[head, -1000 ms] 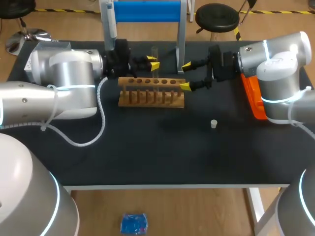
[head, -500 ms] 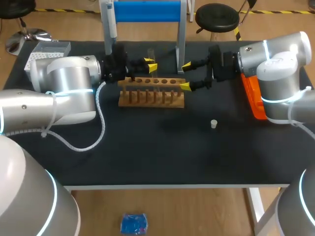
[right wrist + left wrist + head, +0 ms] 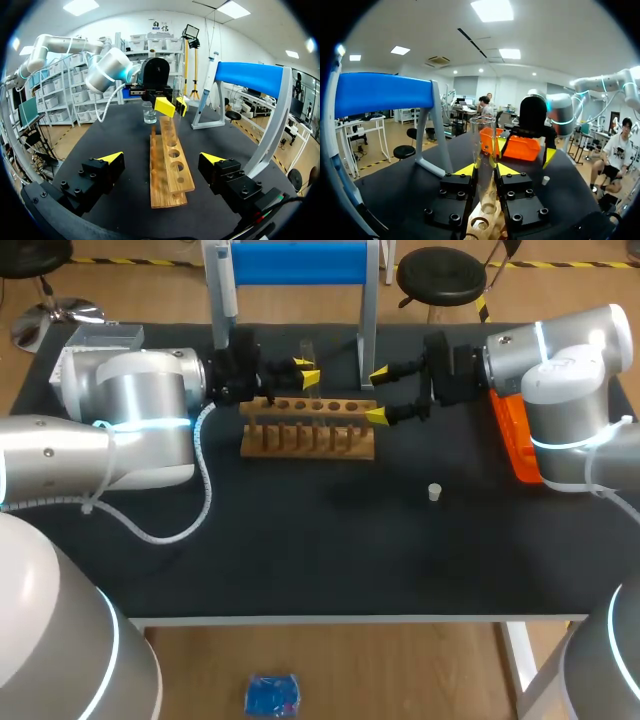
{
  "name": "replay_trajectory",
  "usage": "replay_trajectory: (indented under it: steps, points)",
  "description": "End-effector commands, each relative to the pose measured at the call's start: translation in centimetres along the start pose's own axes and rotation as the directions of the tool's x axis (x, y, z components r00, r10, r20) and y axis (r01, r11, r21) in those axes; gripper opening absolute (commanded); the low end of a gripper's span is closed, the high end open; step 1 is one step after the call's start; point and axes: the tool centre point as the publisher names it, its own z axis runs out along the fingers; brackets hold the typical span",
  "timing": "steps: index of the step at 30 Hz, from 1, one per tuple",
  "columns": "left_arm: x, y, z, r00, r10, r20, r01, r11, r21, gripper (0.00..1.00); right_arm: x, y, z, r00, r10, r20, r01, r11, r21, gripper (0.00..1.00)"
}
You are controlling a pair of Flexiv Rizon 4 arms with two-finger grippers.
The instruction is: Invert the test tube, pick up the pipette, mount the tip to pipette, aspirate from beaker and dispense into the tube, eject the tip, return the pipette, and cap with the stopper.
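Observation:
My left gripper (image 3: 304, 370) is shut on a clear test tube (image 3: 309, 348), which stands upright just above the middle of the wooden rack (image 3: 308, 427). In the left wrist view the tube (image 3: 483, 145) rises between the yellow fingertips (image 3: 464, 170), open rim up, with a rack hole (image 3: 482, 223) under it. My right gripper (image 3: 378, 395) is open at the rack's right end; in its own view the rack (image 3: 167, 165) lies between the open gripper (image 3: 162, 160). A small white stopper (image 3: 434, 492) stands on the mat. The beaker (image 3: 149, 114) is off the rack's left end, under my left arm, and the pipette (image 3: 205, 95) hangs on the blue stand (image 3: 298, 262).
An orange bin (image 3: 515, 440) lies at the right under my right arm. A white tip box (image 3: 95, 340) sits at the back left behind my left arm. The stand's metal legs (image 3: 367, 320) flank the space behind the rack.
My left arm's wrist has turned and its gripper with the tube has shifted slightly left over the rack. The right arm has not moved.

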Motion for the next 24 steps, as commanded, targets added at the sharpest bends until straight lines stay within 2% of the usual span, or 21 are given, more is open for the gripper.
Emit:
replay_trajectory:
  steps: [1, 12, 24]
  points:
    - [-0.24, -0.04, 0.35, 1.000, 0.002, -0.009, -0.002, 1.000, -0.012, 0.00, 0.09, 0.02, -0.07, 1.000, -0.001, 0.002, 0.001, 1.000, 0.000, 1.00]
    - [-0.03, -0.32, 0.99, 1.000, 0.015, -0.019, -0.016, 0.998, -0.057, 0.00, 0.09, 0.02, -0.07, 1.000, -0.001, 0.002, 0.001, 1.000, 0.000, 1.00]
    - [0.01, -0.15, 1.16, 1.000, 0.016, -0.015, -0.017, 0.998, -0.054, 0.00, 0.09, 0.02, -0.07, 1.000, -0.001, 0.002, 0.001, 1.000, 0.000, 1.00]
